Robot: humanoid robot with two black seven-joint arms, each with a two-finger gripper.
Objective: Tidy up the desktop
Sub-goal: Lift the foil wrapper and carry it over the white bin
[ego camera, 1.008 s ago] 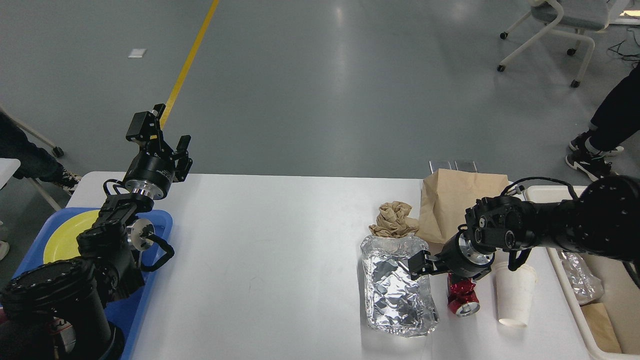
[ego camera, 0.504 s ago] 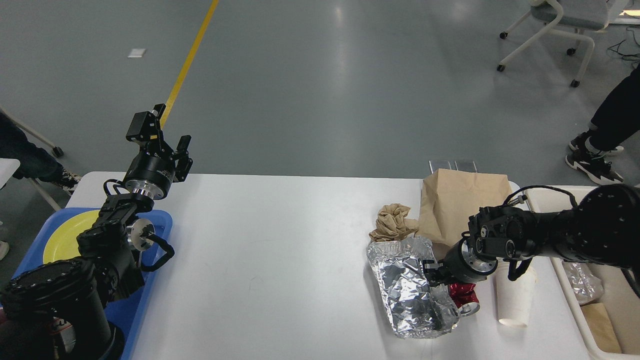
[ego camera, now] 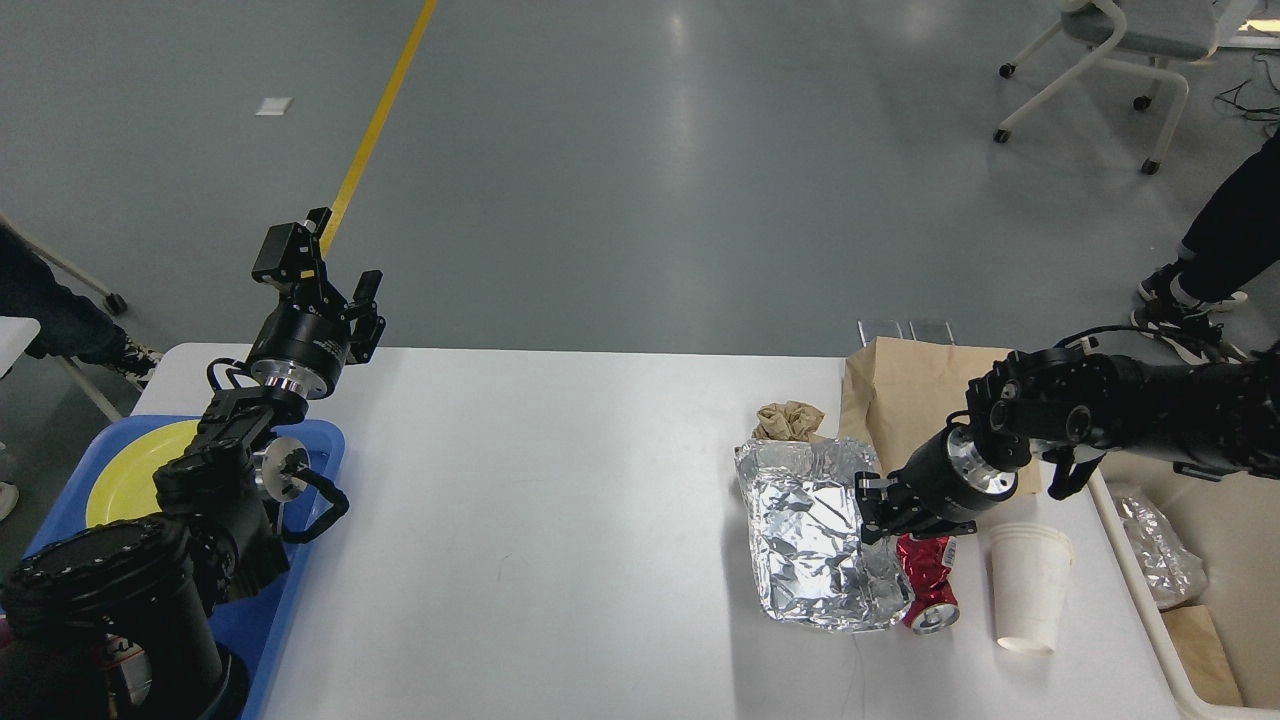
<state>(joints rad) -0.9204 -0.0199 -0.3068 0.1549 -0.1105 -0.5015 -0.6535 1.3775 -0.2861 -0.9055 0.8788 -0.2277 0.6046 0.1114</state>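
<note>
Foil tray (ego camera: 815,545) hangs tilted off the right gripper (ego camera: 872,510), jaws clamped on its right edge, low over the desktop (ego camera: 560,520). The bin (ego camera: 1150,600) sits further right, so that arm's closest. Left gripper (ego camera: 340,290) idle; its jaws are open.

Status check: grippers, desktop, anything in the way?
Right gripper shut on foil sheet. Left gripper idle, raised. Desktop cluttered: red can, cup close by.

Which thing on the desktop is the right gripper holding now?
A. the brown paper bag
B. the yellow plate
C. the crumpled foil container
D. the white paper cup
C: the right gripper pinches the right edge of the crumpled foil container, lifted and tilted beside the red can.
</note>
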